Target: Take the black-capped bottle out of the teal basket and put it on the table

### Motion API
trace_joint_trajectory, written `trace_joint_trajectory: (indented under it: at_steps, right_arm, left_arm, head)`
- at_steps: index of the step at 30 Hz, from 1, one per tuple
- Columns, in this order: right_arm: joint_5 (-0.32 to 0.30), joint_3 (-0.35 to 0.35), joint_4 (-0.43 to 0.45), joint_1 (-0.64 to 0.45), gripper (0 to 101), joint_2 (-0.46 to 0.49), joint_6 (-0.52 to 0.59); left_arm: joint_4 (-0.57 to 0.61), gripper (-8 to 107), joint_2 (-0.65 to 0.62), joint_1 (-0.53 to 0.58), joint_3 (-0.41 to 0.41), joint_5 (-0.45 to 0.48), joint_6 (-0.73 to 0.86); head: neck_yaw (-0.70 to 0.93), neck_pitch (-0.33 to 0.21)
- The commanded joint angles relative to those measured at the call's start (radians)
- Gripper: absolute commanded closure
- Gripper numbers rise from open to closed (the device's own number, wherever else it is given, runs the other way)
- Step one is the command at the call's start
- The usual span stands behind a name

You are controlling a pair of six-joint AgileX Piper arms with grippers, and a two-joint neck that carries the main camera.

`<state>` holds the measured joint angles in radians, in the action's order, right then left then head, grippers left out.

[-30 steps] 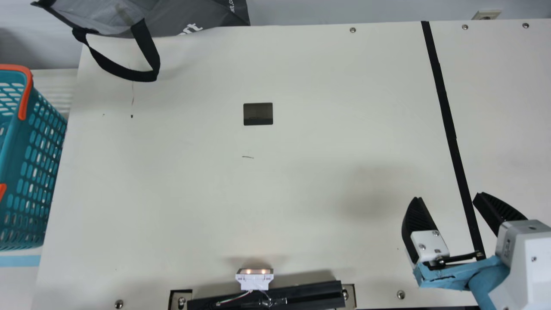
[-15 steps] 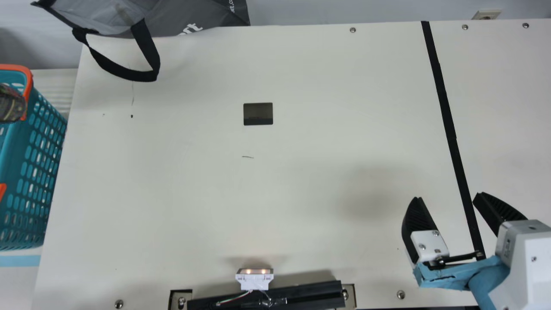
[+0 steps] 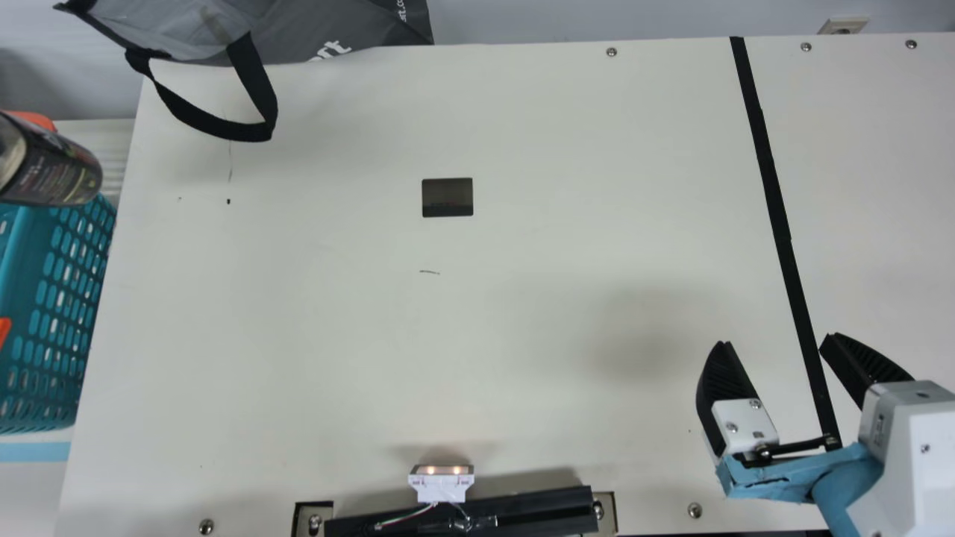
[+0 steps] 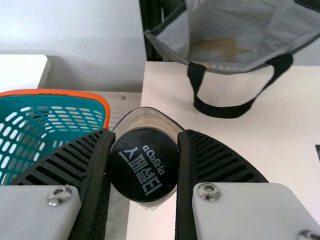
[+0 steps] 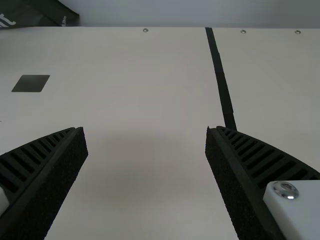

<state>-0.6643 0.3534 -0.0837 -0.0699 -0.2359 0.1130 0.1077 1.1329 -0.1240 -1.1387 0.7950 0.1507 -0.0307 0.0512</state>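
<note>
In the main view my right gripper (image 3: 772,339) stands open over the table's (image 3: 448,335) front right; in the right wrist view the same gripper (image 5: 145,130) has nothing between its fingers. At the main view's left edge the bottle (image 3: 56,168) hangs tilted above the teal basket (image 3: 52,298), its dark label facing up. In the left wrist view my left gripper (image 4: 144,145) is shut on the bottle at its black cap (image 4: 144,162), with the basket (image 4: 55,112) beside it and the table's edge below.
A grey bag (image 3: 321,30) lies at the back left, its black strap (image 3: 216,130) hanging onto the table. A small dark rectangular opening (image 3: 448,198) is near the middle. A black tape line (image 3: 776,209) runs down the right side. A sensor with lights (image 3: 441,483) sits at the front edge.
The bottle has come into the main view from the left edge and moved right, over the basket's rim toward the table. The right arm has kept still.
</note>
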Motion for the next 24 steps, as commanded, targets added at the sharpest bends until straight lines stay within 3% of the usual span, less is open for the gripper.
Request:
trace_joint_trajectory:
  at_steps: [1,24]
  right_arm:
    - [0.000,0.000,0.000,0.000,10,0.000,0.000]
    - [0.000,0.000,0.000,0.000,10,0.000,0.000]
  left_arm:
    - [-0.013,99,0.003,0.032,-0.002,-0.001,-0.026]
    - [-0.159,99,0.074,0.317,-0.038,-0.016,-0.232]
  head:
    - [0.003,-0.004]
    - [0.003,-0.004]
